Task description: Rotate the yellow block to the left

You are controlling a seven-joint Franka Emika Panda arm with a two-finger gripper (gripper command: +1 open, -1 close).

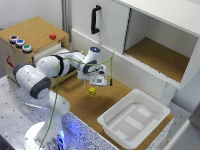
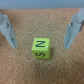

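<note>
Open claw point(image 2: 42, 30) above yellow block point(image 2: 41, 48), apparently slightly skewed.

Block point(image 1: 92, 90) on cork mat point(image 1: 80, 97), tray point(image 1: 134, 118) to exterior view's right.

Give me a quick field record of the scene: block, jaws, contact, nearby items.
target: yellow block, on the cork surface, dark letters on its top face
gripper: gripper above the block, jaws open
contact: none; one finger on each side, apart from the block
nearby: white bin, red block on the wooden box
</note>
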